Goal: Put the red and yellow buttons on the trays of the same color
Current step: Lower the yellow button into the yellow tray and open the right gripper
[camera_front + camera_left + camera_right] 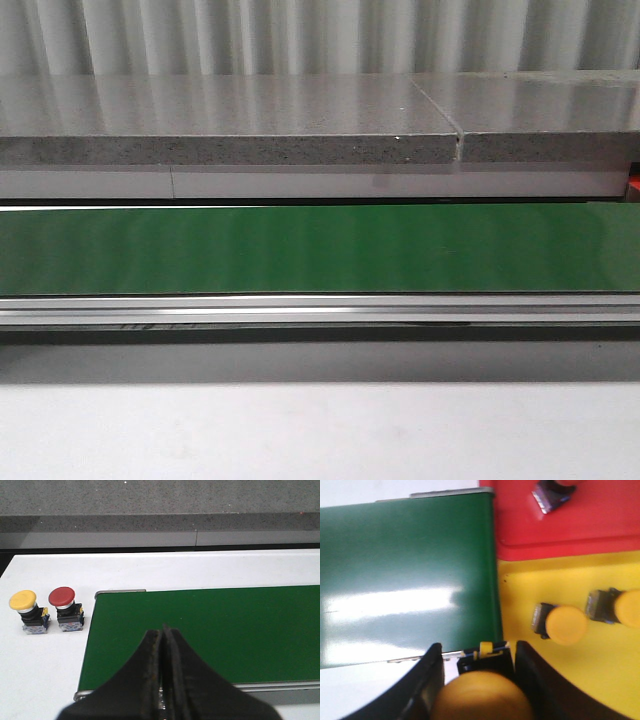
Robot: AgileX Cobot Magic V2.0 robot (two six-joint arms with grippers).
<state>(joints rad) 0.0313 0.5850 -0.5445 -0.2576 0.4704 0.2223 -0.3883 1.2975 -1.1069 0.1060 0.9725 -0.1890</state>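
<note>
across the front view a long green belt (320,250) runs from side to side, with a metal rail (320,310) along its near edge, a grey speckled stone ledge (230,130) behind it, a ribbed pale wall (300,35) further back, and a plain white table (320,430) in front. no arm shows in that view. no brand, label or writing can be read in any of the pictures.

in the right wrist view the belt's end meets a yellow tray (570,680), which lies against a red tray (570,525). the right gripper (477,680) has its jaws parted around a yellow button (480,697), one black finger on each side of it, just at the tray's edge beside the belt. two more yellow buttons (565,625) stand upright on the yellow tray, near each other. on the red tray one button body (551,492) shows at the frame edge, its cap mostly cut off.

in the left wrist view the left gripper (164,635) hangs over the belt with its jaws pressed together and nothing between them. on the white table beside the belt's end stand a yellow-capped button (24,602) and a red button (62,599), upright, side by side, close but apart.
</note>
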